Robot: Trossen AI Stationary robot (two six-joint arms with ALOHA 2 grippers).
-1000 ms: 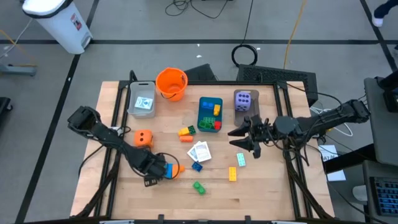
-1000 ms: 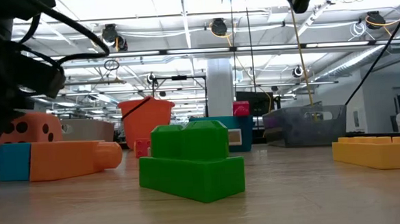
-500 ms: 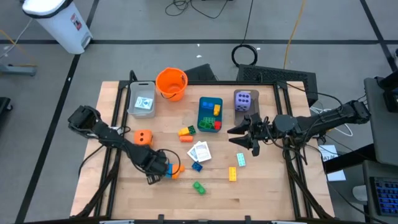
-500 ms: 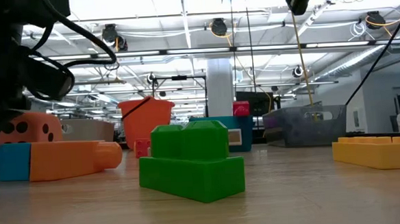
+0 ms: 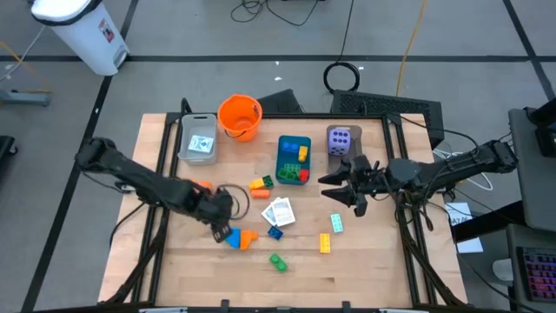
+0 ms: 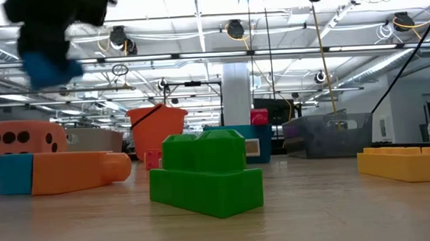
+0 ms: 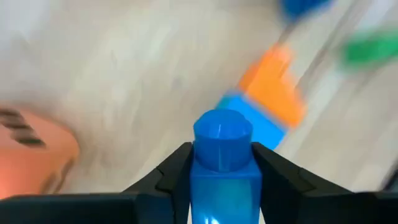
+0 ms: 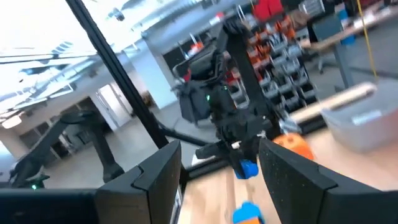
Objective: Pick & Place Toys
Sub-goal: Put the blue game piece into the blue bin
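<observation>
Wood-plank table (image 5: 365,261), pincer-held studded blue brick (image 7: 222,163)

1. Setting: robotics lab or industrial workshop hall, open-plan.
2. Ceiling (image 6: 283,13): exposed beams and long strip lights, with hanging cable reels (image 6: 234,29).
3. Structure: a white column (image 6: 236,93) among distant workbenches.
4. Floor (image 5: 452,43): grey, marked with dark tape lines; loose cables (image 5: 343,76) coiled on it.
5. Storage: shelving with red and orange bins (image 8: 280,31).
6. Workstation: wooden table (image 5: 365,261) on a dark frame.
</observation>
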